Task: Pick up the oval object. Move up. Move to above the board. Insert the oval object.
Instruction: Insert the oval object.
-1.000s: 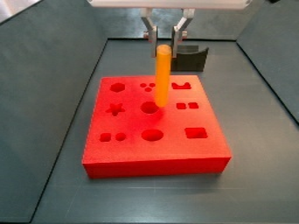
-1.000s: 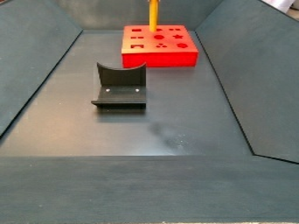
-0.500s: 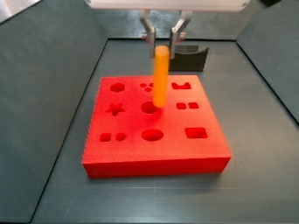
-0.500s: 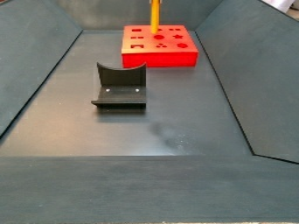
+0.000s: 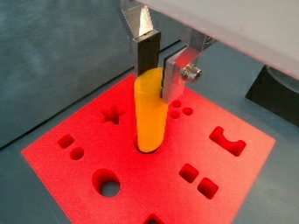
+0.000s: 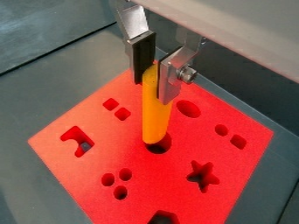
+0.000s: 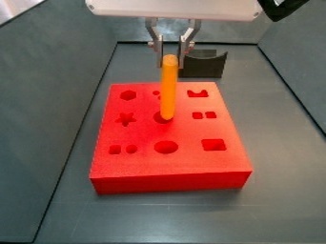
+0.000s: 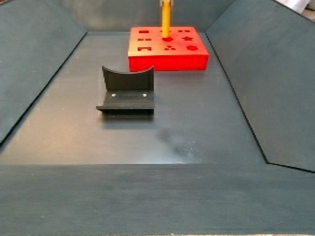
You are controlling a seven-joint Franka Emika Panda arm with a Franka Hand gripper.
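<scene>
The oval object (image 7: pixel 167 86), a slim orange-yellow peg, stands upright over the red board (image 7: pixel 140 157). Its lower end hangs just above a hole in the middle of the board. It shows the same way in both wrist views (image 5: pixel 149 114) (image 6: pixel 153 114). The gripper (image 7: pixel 170 52) is directly above the board and shut on the peg's top end, with the silver fingers (image 5: pixel 176 74) on either side of it. In a side view the peg (image 8: pixel 164 14) hangs over the board (image 8: pixel 172 57) at the far end of the floor.
The dark fixture (image 8: pixel 124 90) stands on the grey floor away from the board; in a side view it (image 7: pixel 208 63) is just behind the board. Sloping grey walls (image 8: pixel 37 83) surround the floor.
The gripper has moved the peg slightly sideways over the board and lowered it. The peg's lower end is now just above the middle hole.
</scene>
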